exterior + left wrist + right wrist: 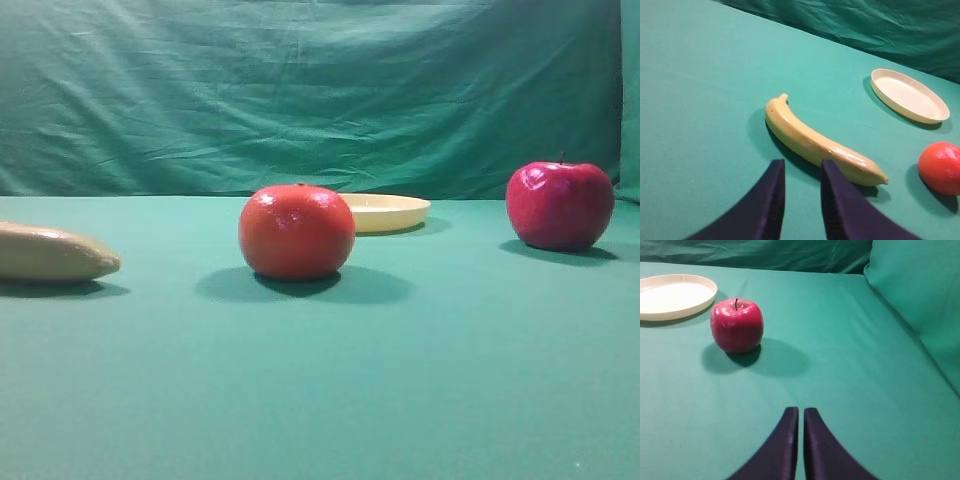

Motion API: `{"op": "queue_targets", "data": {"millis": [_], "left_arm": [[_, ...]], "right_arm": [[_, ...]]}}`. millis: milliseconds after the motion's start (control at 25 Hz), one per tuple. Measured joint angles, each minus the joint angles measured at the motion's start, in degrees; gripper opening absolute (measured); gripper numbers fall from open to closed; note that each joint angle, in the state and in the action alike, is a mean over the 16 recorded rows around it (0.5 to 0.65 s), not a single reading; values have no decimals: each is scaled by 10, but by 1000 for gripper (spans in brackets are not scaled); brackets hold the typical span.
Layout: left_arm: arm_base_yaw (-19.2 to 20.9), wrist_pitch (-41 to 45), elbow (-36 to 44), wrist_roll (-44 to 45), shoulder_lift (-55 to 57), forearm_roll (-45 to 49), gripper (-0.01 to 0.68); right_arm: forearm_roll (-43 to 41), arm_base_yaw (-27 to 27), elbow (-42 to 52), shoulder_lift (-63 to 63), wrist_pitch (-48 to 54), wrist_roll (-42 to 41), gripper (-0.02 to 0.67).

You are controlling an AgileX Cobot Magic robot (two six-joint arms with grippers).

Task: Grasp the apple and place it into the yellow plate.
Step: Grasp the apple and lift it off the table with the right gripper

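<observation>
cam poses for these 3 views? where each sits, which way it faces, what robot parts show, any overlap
Exterior high: low, near table level, facing the green backdrop; orange-red fruit, apple, yellow plate; no robot parts.
Left wrist: above left gripper, jaws slightly apart, looking down at banana.
Right wrist: behind right gripper, jaws shut, facing the apple.
Shared: the plate shows in all three; the apple in exterior and right wrist.

Staged lab tabletop, green cloth (pixel 400 400), draped green backdrop (pixel 300 90)
</observation>
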Motion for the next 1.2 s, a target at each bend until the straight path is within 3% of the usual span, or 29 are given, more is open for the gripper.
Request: {"op": "queue_targets", "data": {"millis": [1200], "left_arm": [[0, 0, 0, 0, 0, 0, 157]], "right_arm": [[0, 0, 0, 0, 0, 0, 0]]}}
